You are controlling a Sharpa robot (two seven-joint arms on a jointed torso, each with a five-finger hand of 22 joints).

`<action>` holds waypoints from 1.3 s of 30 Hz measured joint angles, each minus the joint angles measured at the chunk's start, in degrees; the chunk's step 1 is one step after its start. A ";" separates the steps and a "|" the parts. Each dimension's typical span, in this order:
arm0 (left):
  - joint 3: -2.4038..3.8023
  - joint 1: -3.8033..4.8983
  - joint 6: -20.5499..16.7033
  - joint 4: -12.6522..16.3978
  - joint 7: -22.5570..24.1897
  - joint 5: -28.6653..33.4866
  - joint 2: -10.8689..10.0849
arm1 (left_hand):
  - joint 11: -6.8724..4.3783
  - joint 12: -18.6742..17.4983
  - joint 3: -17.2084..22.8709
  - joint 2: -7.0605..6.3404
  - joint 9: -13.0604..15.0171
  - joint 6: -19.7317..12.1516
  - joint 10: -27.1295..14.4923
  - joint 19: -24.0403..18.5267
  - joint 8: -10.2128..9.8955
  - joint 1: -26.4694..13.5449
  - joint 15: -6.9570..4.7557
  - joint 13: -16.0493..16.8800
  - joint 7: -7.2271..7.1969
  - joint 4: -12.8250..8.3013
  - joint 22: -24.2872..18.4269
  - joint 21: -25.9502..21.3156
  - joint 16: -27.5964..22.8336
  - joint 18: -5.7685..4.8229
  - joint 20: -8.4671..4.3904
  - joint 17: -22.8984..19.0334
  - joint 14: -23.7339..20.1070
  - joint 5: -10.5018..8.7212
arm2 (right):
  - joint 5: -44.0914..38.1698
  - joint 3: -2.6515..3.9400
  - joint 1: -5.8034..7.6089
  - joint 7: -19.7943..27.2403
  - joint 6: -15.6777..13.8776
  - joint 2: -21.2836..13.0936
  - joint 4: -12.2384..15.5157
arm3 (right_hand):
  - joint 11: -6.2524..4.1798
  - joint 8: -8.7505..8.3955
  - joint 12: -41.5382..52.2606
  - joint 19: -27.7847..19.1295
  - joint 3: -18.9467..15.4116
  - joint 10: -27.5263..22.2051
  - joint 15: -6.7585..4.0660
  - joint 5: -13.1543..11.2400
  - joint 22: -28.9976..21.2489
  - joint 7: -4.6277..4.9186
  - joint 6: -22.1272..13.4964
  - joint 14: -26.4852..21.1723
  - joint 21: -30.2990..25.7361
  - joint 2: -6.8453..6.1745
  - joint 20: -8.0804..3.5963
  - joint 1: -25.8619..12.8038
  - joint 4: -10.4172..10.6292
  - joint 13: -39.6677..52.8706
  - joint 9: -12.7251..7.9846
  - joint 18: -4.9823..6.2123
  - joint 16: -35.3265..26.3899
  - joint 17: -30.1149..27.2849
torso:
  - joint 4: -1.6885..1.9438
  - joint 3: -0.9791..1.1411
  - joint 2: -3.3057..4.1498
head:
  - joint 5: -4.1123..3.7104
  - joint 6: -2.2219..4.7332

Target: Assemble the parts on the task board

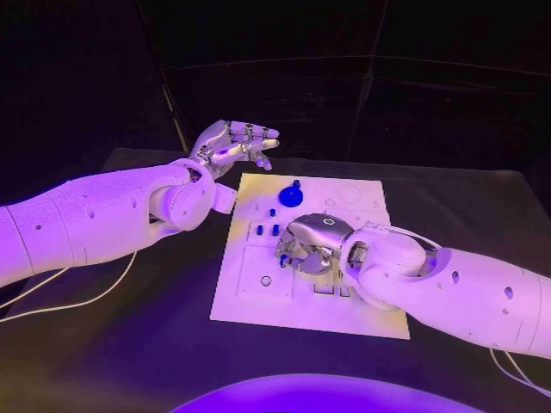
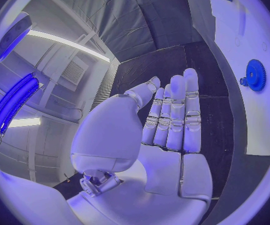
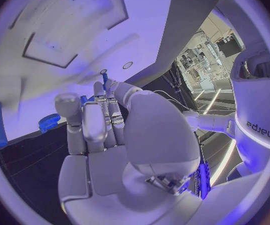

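- Desk (image 1: 126,344) of black carries the white task board (image 1: 263,305) at its middle.
- My right hand (image 1: 311,245) hangs over the board's middle, fingers curled down; they pinch a small blue part.
- My left hand (image 1: 232,142) hovers off the board's far left corner, fingers straight, holding nothing.
- Blue gear (image 1: 289,195) lies near the board's far edge.
- Small blue parts (image 1: 267,230) sit just left of my right hand.

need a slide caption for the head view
Right hand works over the white task board; open left hand hovers beyond it, near a small blue gear.
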 measured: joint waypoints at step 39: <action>0.00 0.03 0.29 -0.16 -0.33 0.01 0.09 | 0.00 0.00 -0.15 0.00 0.01 0.00 0.00 0.00 0.00 0.01 0.00 0.01 0.00 0.15 -0.07 0.00 0.00 0.00 0.00 -0.09 0.00 0.00 | -0.89 -1.00 0.19 -0.86 2.09 0.89 -0.45 | 0.00 -0.29 0.02 0.00 -0.02 0.00 0.00 -0.05 -0.15 0.03 0.03 0.00 0.00 -0.29 0.00 -0.29 0.01 0.10 0.00 0.00 0.00 -0.30 | -0.01 -0.01 -0.02 | 0.25 -0.43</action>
